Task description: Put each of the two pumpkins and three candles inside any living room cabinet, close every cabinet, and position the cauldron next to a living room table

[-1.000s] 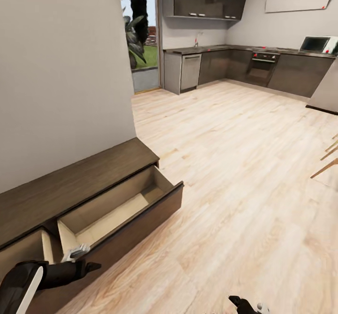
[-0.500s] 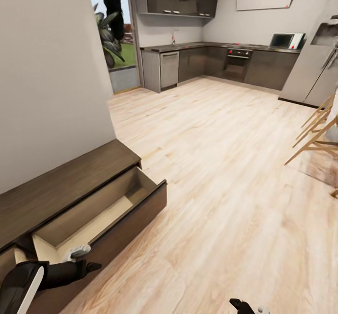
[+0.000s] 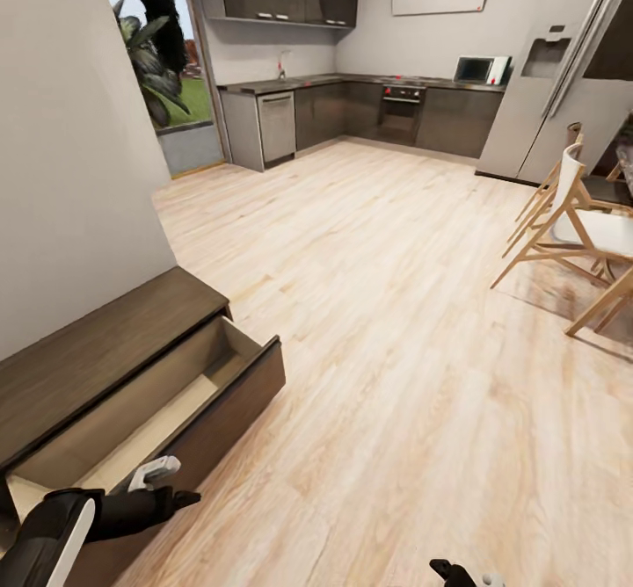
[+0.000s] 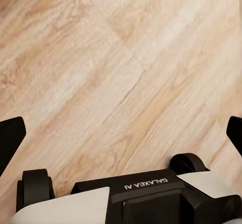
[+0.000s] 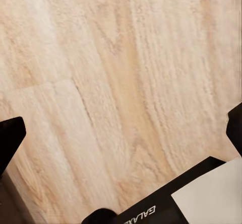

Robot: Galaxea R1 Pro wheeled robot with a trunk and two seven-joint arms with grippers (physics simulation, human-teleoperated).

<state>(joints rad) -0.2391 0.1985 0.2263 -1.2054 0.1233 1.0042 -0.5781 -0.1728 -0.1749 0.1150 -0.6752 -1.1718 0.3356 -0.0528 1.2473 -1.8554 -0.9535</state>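
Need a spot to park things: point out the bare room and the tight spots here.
The open drawer of the cabinet shows a bare pale bottom, and the cabinet top is bare too. The wood floor is open between the drawer front and the chairs. It is crowded among those chair legs, by the fridge.

- Even, bright light is filling the room, with daylight showing through the glass door (image 3: 158, 68) at the far wall.
- Chairs (image 3: 571, 218) are casting soft shadows on the floor (image 3: 396, 323).
- Straight lines are bending near the head view's edges.
- Wrist views are looking slightly soft.
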